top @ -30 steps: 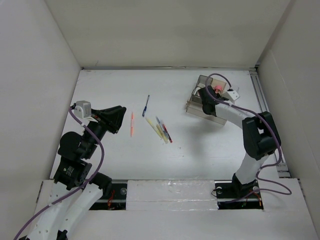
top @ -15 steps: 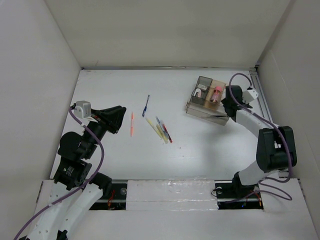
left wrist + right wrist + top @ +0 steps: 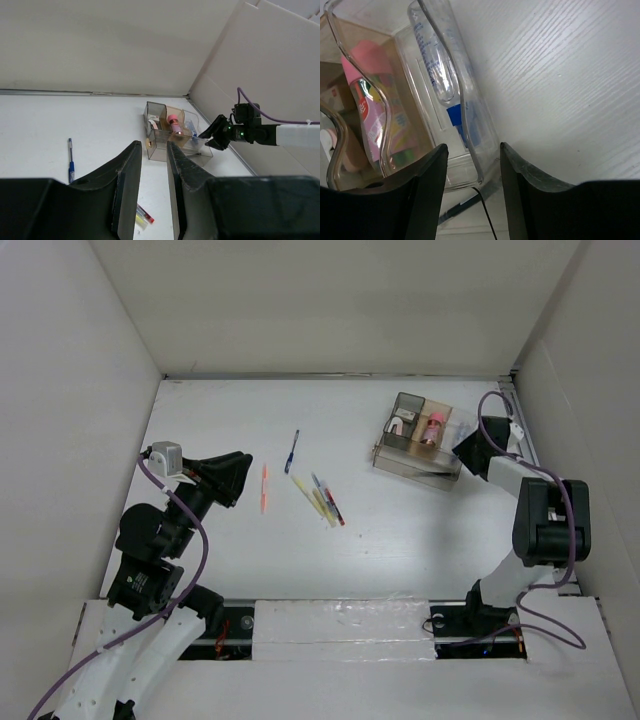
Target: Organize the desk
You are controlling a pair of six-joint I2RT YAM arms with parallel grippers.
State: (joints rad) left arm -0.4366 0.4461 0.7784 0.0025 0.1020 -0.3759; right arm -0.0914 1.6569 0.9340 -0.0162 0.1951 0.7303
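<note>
1. Desk (image 3: 400, 530): white and matte, with white panels around it. It lies under both sets of jaws and carries everything listed below.
2. Left arm (image 3: 190, 500): the left jaws stand a narrow gap apart with nothing between them, and they are clear of the desk.
3. Right arm (image 3: 545, 520): the right jaws are well apart with nothing clamped. They sit low, just beside the tray's end.
4. Tray (image 3: 410, 462) (image 3: 165, 150) (image 3: 470, 100): clear and compartmented. It lies directly ahead of the right jaws, its near corner in line with the gap. I cannot tell whether they touch. It is far ahead of the left jaws.
5. Pen cluster (image 3: 322, 500): yellow, red and blue, lying together between the two sets of jaws, nearer the left ones.
6. Orange pen (image 3: 264, 487): lies alone just ahead of the left jaws, not touching them.
7. Blue pen (image 3: 291, 451) (image 3: 71, 162): lies beyond the orange pen, well apart from the right jaws.
8. Pink-capped bottle (image 3: 434, 426) (image 3: 174, 123) (image 3: 370, 100): lies in a tray compartment one wall back from the right jaws.
9. Clear tube (image 3: 437, 65): has blue print and sits in the compartment closest to the right jaws.
</note>
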